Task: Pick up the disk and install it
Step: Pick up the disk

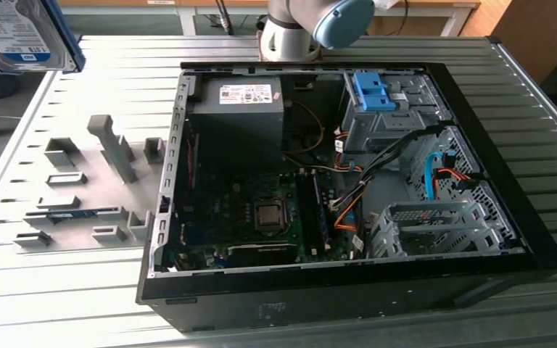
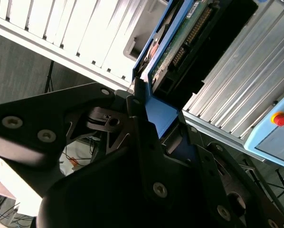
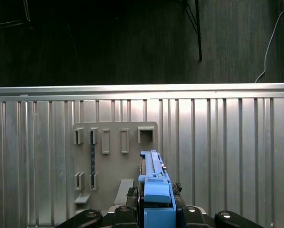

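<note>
Setting: a robotics laboratory or test workshop. Indicators:
- A ribbed aluminium work table [image 1: 114,304] carries an open desktop computer case [image 1: 356,297] and a grey fixture plate [image 1: 85,181] with moulded part holders.
- A robot arm [image 1: 293,32] stands at the table's far edge in the exterior view.
- A pale blue control unit [image 2: 268,140] has a red emergency-stop button [image 2: 279,118].
- A loose cable [image 3: 275,42] lies on dark flooring.

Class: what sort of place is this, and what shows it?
Probably a robotics lab for computer assembly: an open computer case on a ribbed metal table, a robot arm, its gripper holding the disk.
</note>
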`<state>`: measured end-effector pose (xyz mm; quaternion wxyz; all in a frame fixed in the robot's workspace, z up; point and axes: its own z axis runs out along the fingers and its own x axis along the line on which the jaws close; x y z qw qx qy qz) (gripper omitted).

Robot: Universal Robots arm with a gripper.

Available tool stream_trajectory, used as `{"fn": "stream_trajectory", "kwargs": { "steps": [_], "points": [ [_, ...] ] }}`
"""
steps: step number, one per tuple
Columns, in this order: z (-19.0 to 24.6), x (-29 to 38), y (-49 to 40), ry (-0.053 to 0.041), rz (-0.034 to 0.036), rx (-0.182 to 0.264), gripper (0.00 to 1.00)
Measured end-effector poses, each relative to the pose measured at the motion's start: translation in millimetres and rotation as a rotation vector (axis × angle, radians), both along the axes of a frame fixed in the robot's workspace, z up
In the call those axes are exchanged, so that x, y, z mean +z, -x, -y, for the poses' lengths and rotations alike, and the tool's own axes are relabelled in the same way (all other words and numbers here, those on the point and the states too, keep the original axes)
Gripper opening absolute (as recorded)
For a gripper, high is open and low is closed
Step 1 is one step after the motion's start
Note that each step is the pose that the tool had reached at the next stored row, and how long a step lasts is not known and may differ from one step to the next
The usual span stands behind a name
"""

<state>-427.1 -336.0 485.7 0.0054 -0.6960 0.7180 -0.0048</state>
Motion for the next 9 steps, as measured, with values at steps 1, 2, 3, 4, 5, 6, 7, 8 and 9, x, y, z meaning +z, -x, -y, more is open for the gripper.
{"fn": "stream_trajectory", "kwargs": {
  "steps": [1, 2, 3, 4, 5, 6, 7, 8, 9],
  "points": [
    [0.0, 0.0, -0.3, 0.0000, 0.0000, 0.000, 0.36],
    [0.0, 0.0, -0.5, 0.0000, 0.0000, 0.000, 0.36],
    [0.0, 0.0, -0.7, 0.0000, 0.0000, 0.000, 0.36],
    [0.0, -0.1, -1.0, 0.0000, 0.0001, 0.000, 0.36],
    [0.0, 0.0, -1.3, 0.0000, 0.0000, 0.000, 0.36],
    [0.0, 0.0, -1.6, 0.0000, 0.0000, 0.000, 0.36],
    [0.0, -0.1, -1.8, 0.0000, 0.0001, 0.000, 0.36],
    [0.0, 0.0, -2.0, 0.0000, 0.0001, 0.000, 0.36],
    [0.0, 0.0, -2.2, 0.0000, -0.0001, 0.000, 0.36]
  ]
}}
